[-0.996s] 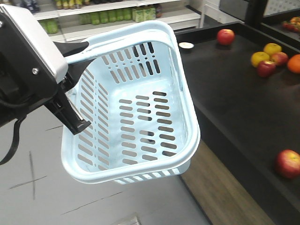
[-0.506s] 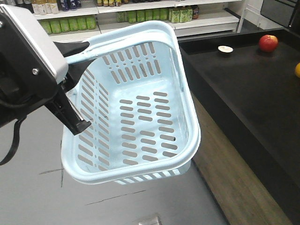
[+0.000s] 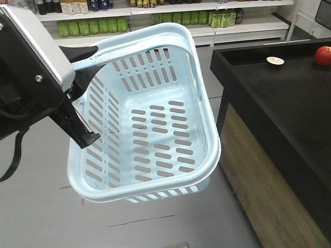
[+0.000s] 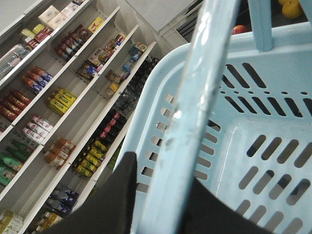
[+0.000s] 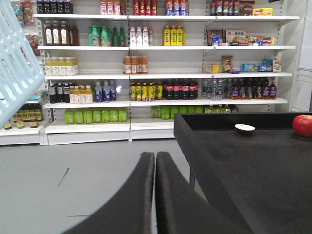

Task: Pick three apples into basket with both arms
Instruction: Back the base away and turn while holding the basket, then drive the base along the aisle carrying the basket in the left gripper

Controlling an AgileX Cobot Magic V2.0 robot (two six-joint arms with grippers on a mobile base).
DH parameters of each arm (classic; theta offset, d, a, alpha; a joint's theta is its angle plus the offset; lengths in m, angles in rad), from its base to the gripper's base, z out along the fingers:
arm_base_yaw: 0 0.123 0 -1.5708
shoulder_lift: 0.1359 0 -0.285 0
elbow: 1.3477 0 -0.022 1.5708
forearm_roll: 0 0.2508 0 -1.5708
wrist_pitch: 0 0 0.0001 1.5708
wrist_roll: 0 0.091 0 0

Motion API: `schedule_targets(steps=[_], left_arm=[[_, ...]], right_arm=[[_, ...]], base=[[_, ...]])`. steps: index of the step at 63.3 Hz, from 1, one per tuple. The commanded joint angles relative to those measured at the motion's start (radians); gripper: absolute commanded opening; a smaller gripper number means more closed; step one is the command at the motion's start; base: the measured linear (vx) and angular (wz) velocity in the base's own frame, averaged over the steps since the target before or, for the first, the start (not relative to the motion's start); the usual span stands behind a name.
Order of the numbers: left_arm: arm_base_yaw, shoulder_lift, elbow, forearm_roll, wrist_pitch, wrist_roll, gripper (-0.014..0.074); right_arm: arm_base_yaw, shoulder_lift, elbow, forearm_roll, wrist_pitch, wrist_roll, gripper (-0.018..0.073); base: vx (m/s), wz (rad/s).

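Left pincer (image 4: 163, 207) is clamped on the top handle of the basket (image 3: 155, 134), which hangs tilted in the air over the grey floor (image 3: 31, 206), just left of the black table (image 3: 279, 113). Right pincer (image 5: 154, 178) sits low by the table's near corner, fingers pressed flat together. One red apple (image 3: 323, 54) rests far back on the table, a small pale disc (image 3: 275, 60) near it, both well apart from the basket. From the left wrist, yellow-orange fruit (image 4: 291, 7) peeks past the basket's far rim. Stocked shelves (image 5: 146, 63) line the back wall. A strip of open floor runs between basket and table edge, and wide floor spreads out to the shelves.
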Motion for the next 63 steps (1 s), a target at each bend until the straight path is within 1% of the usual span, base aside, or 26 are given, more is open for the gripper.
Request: schedule_targets(steps=[1,63], left_arm=[[-0.005,-0.022,-0.033,-0.006,-0.027,-0.007,-0.0007],[-0.005,-0.022,-0.033,-0.006,-0.027,-0.007,-0.0007]], right_arm=[[-0.004,-0.011,0.014,-0.009,-0.073,-0.005,-0.0009],[-0.004,-0.011,0.014,-0.009,-0.073,-0.005,-0.0009]], base=[[0.06,0.09],[0.07,0.13]])
